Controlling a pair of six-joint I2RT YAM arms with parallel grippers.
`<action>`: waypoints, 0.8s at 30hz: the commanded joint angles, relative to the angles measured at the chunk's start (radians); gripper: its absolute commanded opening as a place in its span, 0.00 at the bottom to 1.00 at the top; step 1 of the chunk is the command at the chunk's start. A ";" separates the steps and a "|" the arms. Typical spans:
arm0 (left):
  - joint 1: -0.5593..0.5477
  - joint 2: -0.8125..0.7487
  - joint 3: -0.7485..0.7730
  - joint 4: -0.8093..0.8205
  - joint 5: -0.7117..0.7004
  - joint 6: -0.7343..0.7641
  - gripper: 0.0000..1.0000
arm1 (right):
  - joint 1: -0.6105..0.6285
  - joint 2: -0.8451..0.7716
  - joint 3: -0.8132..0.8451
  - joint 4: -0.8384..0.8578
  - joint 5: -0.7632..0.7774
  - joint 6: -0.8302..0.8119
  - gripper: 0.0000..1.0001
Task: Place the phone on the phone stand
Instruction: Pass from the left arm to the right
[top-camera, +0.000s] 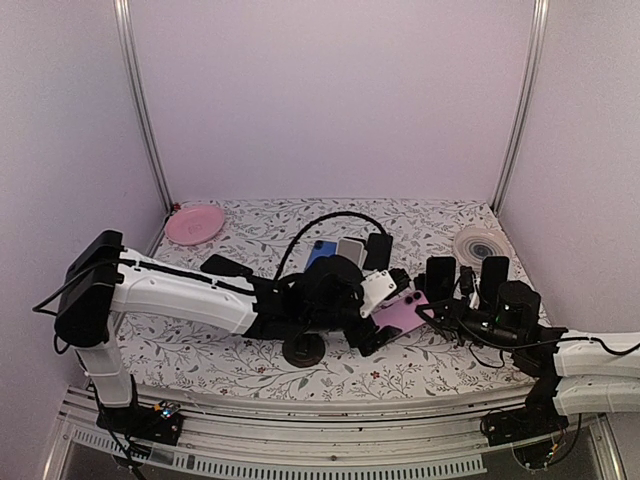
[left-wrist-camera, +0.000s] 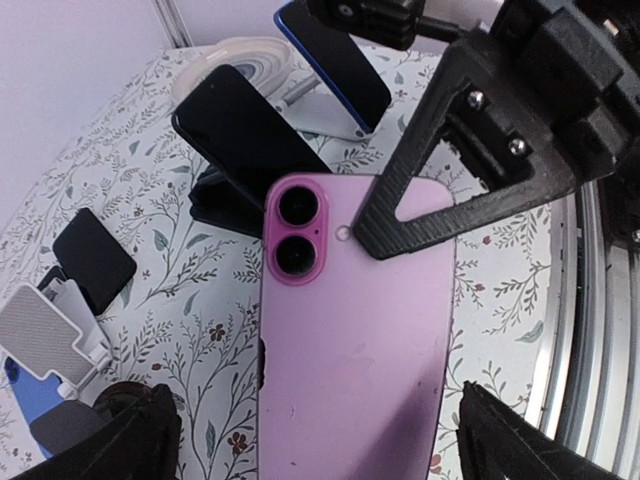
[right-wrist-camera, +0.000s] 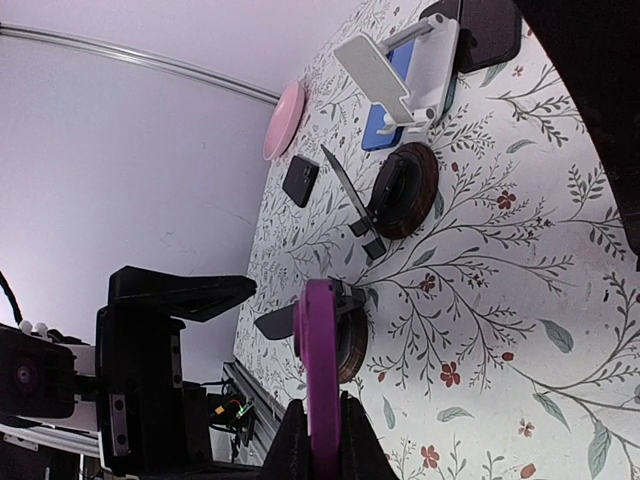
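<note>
A round black phone stand (top-camera: 303, 349) sits on the counter (top-camera: 200, 360), just near-left of the purple phone (left-wrist-camera: 355, 360). Your right tool (right-wrist-camera: 320, 440) is pinching the phone by its edge. Your left tool (left-wrist-camera: 330, 440) is spread wide, one finger on either side of the phone. Far back-left of the phone lies a pink plate (top-camera: 194, 222).

We see the phone (left-wrist-camera: 355, 340) with a smooth, satin pink back and glossy dark lenses. The desk (left-wrist-camera: 195, 295) wears a matt printed cloth, and the plate (top-camera: 194, 222) looks smooth and faintly glossy.
</note>
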 joint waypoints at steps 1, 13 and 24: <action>-0.049 -0.030 -0.031 0.050 -0.113 0.025 0.97 | 0.006 -0.071 -0.007 0.004 0.048 0.039 0.02; -0.161 0.066 0.020 0.052 -0.485 0.145 0.90 | 0.005 -0.169 0.022 -0.127 0.100 0.151 0.02; -0.191 0.170 0.075 0.045 -0.619 0.222 0.70 | 0.006 -0.177 0.059 -0.185 0.111 0.272 0.02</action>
